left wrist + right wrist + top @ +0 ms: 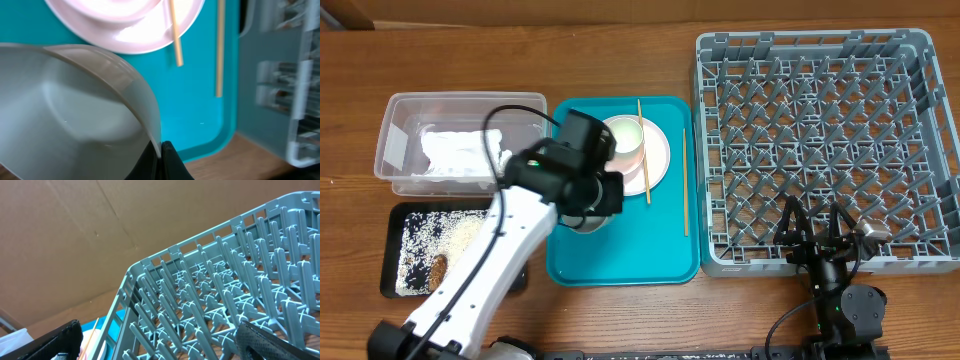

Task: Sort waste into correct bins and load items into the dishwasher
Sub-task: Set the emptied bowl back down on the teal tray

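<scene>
Grey-blue bowl (75, 115) rim in left tool (161, 151)

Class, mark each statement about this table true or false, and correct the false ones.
1. The left gripper is shut on the grey bowl's rim. True.
2. Rice lies in the black tray. True.
3. The right gripper is open, near the dish rack. True.
4. The plate stands in the dish rack. False: it lies on the teal tray.
5. Both chopsticks lie in the black tray. False: both are on the teal tray, one across the plate.
</scene>
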{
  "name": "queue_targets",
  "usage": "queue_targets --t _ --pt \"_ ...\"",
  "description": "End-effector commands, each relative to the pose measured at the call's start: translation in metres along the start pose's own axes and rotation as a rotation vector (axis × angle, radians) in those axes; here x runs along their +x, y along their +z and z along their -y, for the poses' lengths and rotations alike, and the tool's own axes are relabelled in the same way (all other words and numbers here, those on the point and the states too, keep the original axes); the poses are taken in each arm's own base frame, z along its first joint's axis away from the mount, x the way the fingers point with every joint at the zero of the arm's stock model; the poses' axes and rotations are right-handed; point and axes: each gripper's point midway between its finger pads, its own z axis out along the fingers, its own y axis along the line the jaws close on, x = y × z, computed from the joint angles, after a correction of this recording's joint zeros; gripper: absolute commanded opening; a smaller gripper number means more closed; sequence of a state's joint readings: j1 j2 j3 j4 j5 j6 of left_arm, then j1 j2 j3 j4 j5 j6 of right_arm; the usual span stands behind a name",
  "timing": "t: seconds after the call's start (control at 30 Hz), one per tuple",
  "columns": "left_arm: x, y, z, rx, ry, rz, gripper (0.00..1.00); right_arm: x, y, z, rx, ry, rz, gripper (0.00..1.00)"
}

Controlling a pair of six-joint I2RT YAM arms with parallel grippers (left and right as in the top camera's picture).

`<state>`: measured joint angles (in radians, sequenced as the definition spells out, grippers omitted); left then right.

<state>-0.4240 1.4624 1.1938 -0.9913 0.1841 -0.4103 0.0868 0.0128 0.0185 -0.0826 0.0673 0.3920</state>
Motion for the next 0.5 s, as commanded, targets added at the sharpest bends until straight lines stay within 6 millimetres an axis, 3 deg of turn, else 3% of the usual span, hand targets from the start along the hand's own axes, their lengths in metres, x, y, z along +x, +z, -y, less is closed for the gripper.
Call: queue_targets --t 0.0,0.4,0.47 --pt "-0.001 0.011 -0.013 -0.163 -0.014 0.014 0.04 0.001 0.000 0.002 0.005 0.001 0.007 1.00" --pt "0.024 0.066 -0.024 -0.254 0.001 -0.184 0.04 0.001 0.000 0.001 0.002 0.001 0.009 1.00" --pt "0.027 0.070 -0.026 -0.265 -0.001 -0.205 0.11 0.001 0.000 0.002 0.004 0.000 0.007 1.00"
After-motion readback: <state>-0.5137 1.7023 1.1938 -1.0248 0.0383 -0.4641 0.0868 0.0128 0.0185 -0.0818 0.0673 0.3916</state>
